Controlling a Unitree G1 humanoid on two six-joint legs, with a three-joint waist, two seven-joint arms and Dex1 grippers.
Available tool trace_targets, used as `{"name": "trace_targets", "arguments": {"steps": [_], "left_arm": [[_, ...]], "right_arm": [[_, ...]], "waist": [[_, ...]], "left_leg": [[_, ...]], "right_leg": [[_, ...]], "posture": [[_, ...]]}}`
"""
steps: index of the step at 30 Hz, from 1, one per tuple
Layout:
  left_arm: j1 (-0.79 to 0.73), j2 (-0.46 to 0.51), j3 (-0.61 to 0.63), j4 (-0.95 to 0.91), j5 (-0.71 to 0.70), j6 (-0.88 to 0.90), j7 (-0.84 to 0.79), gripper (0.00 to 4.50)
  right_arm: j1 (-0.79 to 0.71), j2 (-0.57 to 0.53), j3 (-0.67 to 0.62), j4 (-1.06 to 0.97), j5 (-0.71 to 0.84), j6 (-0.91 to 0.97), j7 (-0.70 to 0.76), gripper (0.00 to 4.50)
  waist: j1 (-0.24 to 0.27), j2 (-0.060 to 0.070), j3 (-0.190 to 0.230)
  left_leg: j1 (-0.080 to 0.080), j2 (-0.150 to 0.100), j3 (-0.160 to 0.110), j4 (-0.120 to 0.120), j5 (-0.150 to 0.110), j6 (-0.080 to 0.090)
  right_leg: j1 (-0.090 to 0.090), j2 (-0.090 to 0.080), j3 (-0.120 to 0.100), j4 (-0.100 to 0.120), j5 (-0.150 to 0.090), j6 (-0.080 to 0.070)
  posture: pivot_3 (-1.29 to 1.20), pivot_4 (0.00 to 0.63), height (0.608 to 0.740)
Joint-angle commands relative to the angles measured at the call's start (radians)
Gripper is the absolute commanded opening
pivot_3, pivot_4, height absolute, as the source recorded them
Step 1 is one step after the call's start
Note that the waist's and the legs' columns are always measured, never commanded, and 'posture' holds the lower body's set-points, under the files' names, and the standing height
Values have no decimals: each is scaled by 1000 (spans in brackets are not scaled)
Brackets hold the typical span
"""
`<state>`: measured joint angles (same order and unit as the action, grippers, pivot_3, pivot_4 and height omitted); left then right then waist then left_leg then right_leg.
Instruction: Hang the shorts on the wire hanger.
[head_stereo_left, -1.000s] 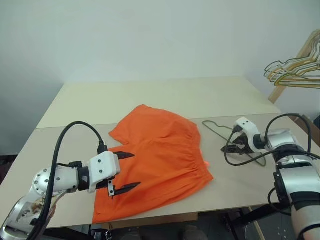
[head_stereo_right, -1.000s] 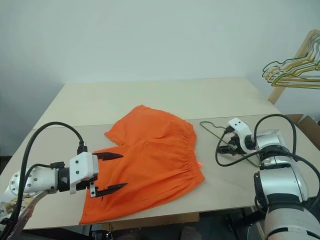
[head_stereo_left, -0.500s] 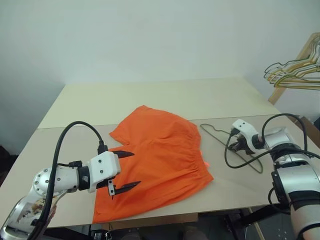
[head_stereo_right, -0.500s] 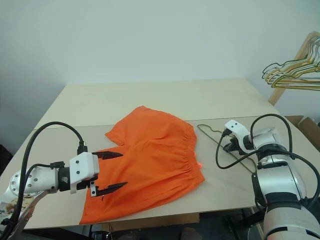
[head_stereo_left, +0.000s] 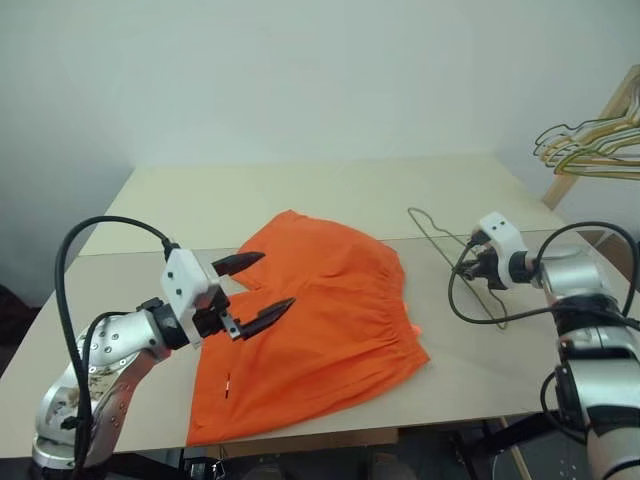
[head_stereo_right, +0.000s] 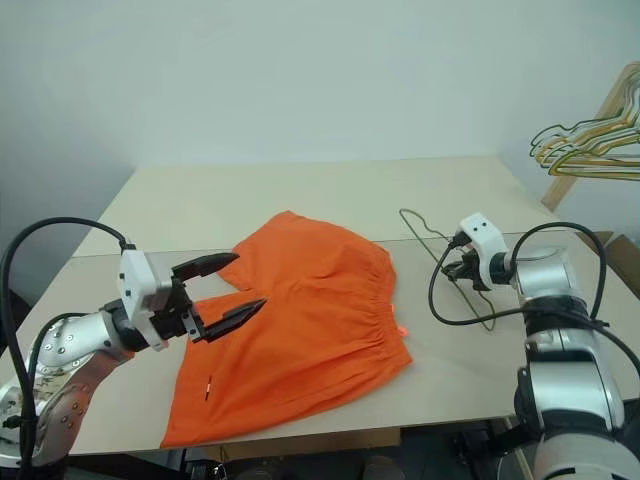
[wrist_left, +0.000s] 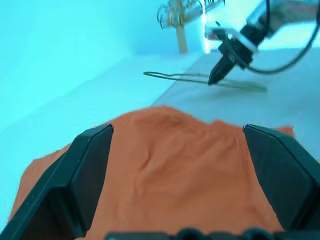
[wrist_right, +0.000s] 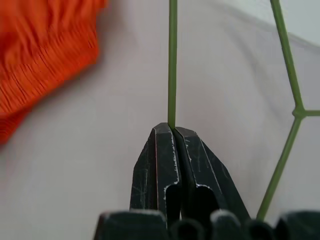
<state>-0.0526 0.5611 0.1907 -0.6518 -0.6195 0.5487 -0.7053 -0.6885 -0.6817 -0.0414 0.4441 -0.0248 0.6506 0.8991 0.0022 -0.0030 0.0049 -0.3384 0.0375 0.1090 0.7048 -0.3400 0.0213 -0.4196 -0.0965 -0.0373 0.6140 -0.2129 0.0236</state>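
Thin wire hanger (head_stereo_left: 455, 262) pinched in clenched R gripper (wrist_right: 173, 131), near table's (head_stereo_left: 330, 195) right edge; may swivel/slip. L gripper (head_stereo_left: 252, 291) agape above shorts (head_stereo_left: 320, 320).

From my station I saw the shorts (head_stereo_left: 320, 320) were bright orange, plain, with no print. The wire hanger (wrist_right: 172, 60) was a dull grey-green. The table (head_stereo_left: 330, 190) was pale cream, the wall (head_stereo_left: 300, 70) off-white. Both grippers' fingers (wrist_left: 280, 185) were black on white housings (cables black too). The bunched hangers (head_stereo_left: 590, 140) were yellow and green.
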Motion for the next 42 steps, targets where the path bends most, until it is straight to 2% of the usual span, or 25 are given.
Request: {"name": "trace_targets", "arguments": {"steps": [1,6,9,16,22,26,33,37,42], "left_arm": [[-92,-66,3,22,-93,83,124,4500],[-191,-131,-113,81,58,50,242,4500],[-262,-201,-146,136,111,14,313,4500],[-478,-320,-143,219,141,-17,411,4500],[-523,-420,-150,222,134,-29,472,4500],[-516,-477,-91,208,8,16,481,4500],[-521,-473,-58,212,-57,57,520,4500],[-518,-452,-72,219,-41,41,500,4500],[-514,-441,-76,216,-59,39,477,2988]], "right_arm": [[36,76,-127,-383,59,126,-177,23],[-19,254,-198,-645,84,217,-425,23],[-37,315,-139,-755,53,190,-515,23],[44,326,161,-883,-124,78,-629,23],[111,381,314,-911,-214,-30,-687,23],[152,395,345,-914,-227,-170,-690,23],[185,392,350,-877,-264,-281,-677,23],[195,403,354,-877,-270,-290,-666,23],[205,409,357,-880,-281,-295,-657,0]], "waist": [[1,0,0],[-2,1,-1],[-5,1,-1],[-26,1,-1],[-51,1,-1],[-51,0,-1],[-48,0,-1],[-48,0,-1],[-48,0,-1]], "left_leg": [[0,0,0,0,0,0],[1,-2,1,0,1,-1],[0,-2,3,0,1,-1],[-3,-3,2,0,1,-1],[-1,-3,2,0,1,-2],[0,-3,2,0,1,-2],[1,-3,1,0,1,-2],[1,-3,1,0,1,-2],[1,-3,1,0,1,-2]], "right_leg": [[0,0,0,0,0,0],[1,0,0,1,0,0],[1,1,-1,1,0,0],[2,1,-4,-1,1,1],[3,1,-3,-2,1,1],[3,1,-2,-3,1,1],[5,1,-2,-3,1,1],[5,1,-2,-3,1,1],[5,1,-2,-3,1,1]], "posture": [[42,0,740],[16,0,740],[10,0,740],[1,0,740],[0,0,740],[2,0,740],[12,0,740],[8,0,740],[0,0,740]]}}
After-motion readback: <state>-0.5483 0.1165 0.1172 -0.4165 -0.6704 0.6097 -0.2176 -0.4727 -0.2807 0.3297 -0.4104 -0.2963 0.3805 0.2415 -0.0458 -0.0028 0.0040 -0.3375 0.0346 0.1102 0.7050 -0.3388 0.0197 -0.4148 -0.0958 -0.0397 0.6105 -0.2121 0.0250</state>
